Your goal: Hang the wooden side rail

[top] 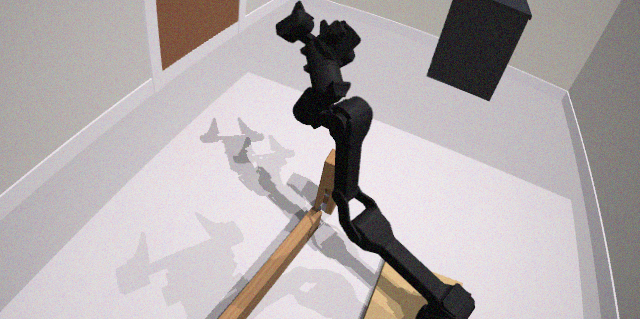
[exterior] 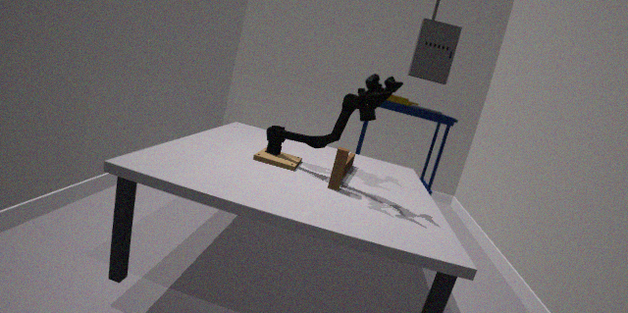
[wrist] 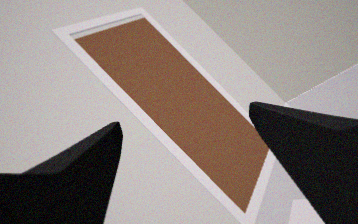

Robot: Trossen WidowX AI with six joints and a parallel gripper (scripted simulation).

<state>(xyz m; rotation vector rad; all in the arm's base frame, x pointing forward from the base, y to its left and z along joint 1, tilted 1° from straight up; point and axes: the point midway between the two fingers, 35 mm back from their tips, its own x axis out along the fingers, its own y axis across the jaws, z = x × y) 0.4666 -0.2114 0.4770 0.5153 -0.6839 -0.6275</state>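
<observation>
While fingers spread wide, rail [top: 280, 264] well apart, below them

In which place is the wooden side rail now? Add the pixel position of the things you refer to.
In the top view, the side rail [top: 280, 264] lies lower-left of the post [top: 326, 179], its near end close beside it.

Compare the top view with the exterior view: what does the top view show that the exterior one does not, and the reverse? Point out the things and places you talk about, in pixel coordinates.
Only the top view: a white-framed brown panel [top: 197, 9] [wrist: 170, 110] and a dark box-shaped cabinet [top: 477, 39].

Only the exterior view: the table's dark legs [exterior: 123, 230], a blue bench [exterior: 417, 113] and a grey wall box [exterior: 436, 53].

Both: the black arm [top: 348, 159] [exterior: 319, 140], its wooden base board [top: 390, 279] [exterior: 291, 162], the headboard post [top: 327, 176] [exterior: 338, 171] and the side rail [top: 280, 264] [exterior: 349, 165].
</observation>
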